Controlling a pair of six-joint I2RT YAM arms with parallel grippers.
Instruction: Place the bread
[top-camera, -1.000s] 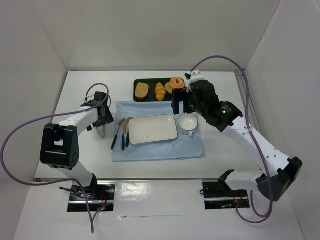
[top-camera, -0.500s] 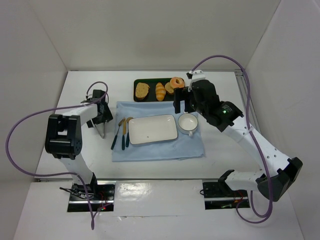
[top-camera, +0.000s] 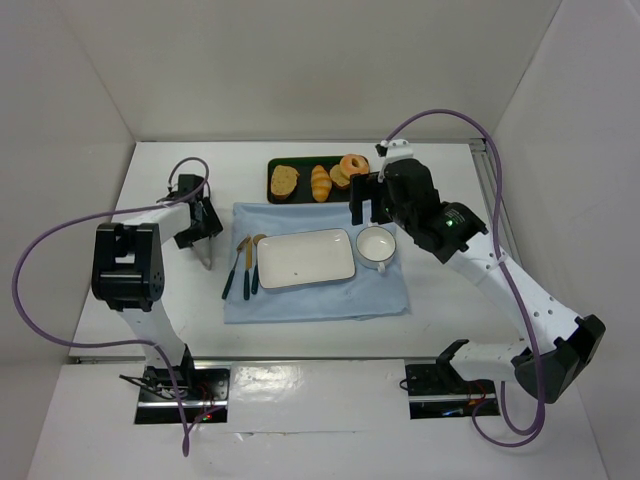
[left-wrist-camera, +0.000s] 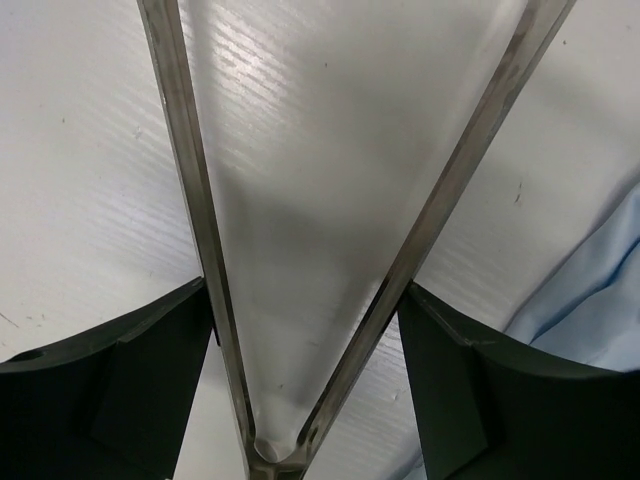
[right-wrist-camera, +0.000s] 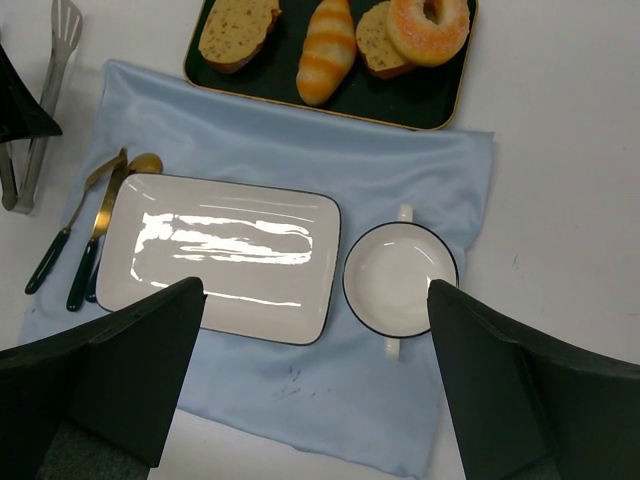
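Firstly, left gripper: closed around the tongs near their hinge. Both steel arms are seen lying against the inner edges of the fingers, though they are not yet squeezed together.
tongs: rested on the bare table, just left of the blue cloth; not lifted, as far as can be judged.
cutlery: laid along the left edge of the cloth, beside the plate.
bread: found at the left end of the dark tray on the far side, next to the croissant. The donut lies at the right end. The bread is touched by neither gripper.
plate: set in the middle of the cloth with nothing on it; judged the likely place for the bread.
bowl: placed just right of the plate, nothing in it.
right gripper: held spread wide above the far right part of the cloth, between tray and bowl, with nothing between its fingers.
done: only the taking of the tool is judged to be under way.
left: the tongs are to be raised, carried to the tray and closed on the bread, which is then to be brought over and let go on the plate.
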